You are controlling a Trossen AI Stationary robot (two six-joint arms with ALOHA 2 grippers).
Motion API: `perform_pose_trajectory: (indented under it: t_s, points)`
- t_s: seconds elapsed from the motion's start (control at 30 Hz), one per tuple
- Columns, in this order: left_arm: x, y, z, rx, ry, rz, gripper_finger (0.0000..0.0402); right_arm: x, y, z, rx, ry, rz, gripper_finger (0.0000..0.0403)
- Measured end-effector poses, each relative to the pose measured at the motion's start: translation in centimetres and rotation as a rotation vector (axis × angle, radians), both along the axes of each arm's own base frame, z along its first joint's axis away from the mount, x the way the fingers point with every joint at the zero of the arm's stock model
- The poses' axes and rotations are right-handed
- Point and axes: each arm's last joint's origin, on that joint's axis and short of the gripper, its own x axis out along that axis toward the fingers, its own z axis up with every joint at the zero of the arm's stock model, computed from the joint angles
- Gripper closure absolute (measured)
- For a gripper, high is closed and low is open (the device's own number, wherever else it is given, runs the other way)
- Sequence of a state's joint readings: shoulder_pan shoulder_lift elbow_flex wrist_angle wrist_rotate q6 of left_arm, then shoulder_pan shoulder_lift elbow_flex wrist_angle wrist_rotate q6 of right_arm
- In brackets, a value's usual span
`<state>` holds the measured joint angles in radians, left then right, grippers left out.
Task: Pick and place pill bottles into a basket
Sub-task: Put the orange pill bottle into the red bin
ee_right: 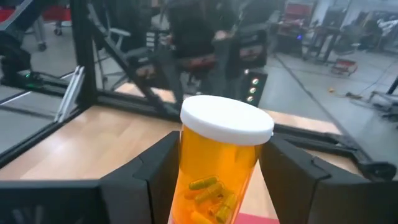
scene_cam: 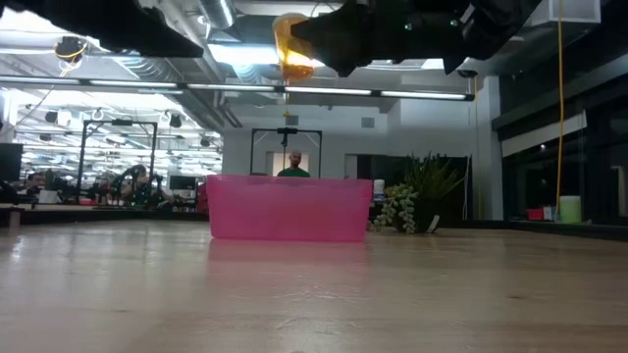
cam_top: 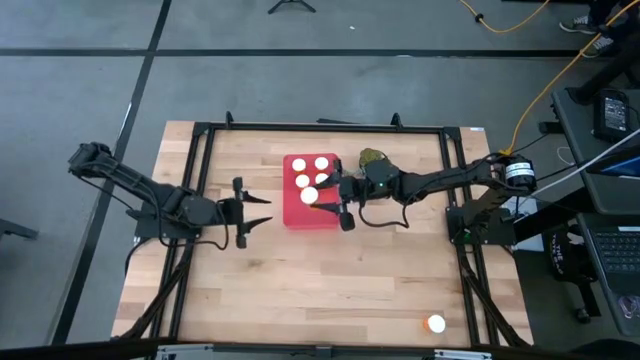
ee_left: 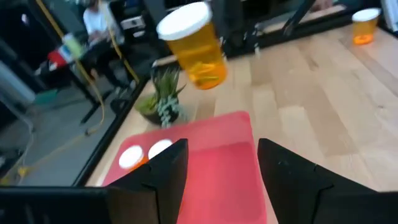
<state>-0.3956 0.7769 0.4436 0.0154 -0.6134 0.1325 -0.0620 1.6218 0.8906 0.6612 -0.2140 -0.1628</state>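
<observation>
While gripped between the right gripper [cam_top: 335,203] fingers, unlabelled pill bottle [ee_right: 219,167] hanging above the basket [cam_top: 300,210]; left gripper [cam_top: 256,210] spread at nine o'clock of it. Pale wooden table [cam_top: 320,290], workshop behind.

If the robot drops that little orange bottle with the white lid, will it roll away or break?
The small orange see-through pill bottle with the round white cap, shut in the right gripper, is a cylinder, so on its side it would probably roll. It looks like stiff plastic, so it likely won't break. Only a few capsules show inside, so it is probably light.
</observation>
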Motion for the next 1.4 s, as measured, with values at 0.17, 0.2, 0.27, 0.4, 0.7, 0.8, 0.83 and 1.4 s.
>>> perform_pose_trajectory:
  t_s: [0.17, 0.2, 0.27, 0.4, 0.7, 0.8, 0.83, 1.4]
  points:
    - [-0.3, 1.0, -1.5, 0.002, -0.059, -0.020, 0.0213, 0.4, -0.1, -0.1, -0.003, -0.051, -0.006, 0.0199]
    - [-0.4, 1.2, -1.5, -0.008, -0.075, -0.033, 0.0213, 0.5, -0.1, -0.3, -0.004, -0.055, -0.007, 0.0199]
    - [-0.6, 1.6, -1.7, -0.027, -0.100, -0.060, 0.0213, 0.7, -0.3, -0.7, -0.001, -0.055, -0.011, 0.0199]
    - [-1.3, 2.6, -1.9, -0.056, -0.135, -0.067, 0.0213, 1.2, -0.9, -1.8, 0.046, -0.043, -0.030, 0.0199]
    - [-3.1, 4.3, -3.1, -0.137, -0.183, -0.022, 0.0213, 2.2, -1.0, -4.3, 0.069, -0.022, -0.032, 0.0199]
    - [-3.3, 4.4, -3.1, -0.134, -0.196, -0.022, 0.0213, 2.4, -1.4, -5.1, 0.084, -0.009, -0.043, 0.0199]
    - [-3.3, 4.5, -3.2, -0.127, -0.195, -0.020, 0.0213, 2.5, -1.5, -5.4, 0.090, -0.008, -0.047, 0.0199]
    - [-3.3, 4.7, -3.5, -0.104, -0.174, -0.005, 0.0213, 6.2, -2.9, -8.8, 0.112, 0.135, -0.111, 0.0199]
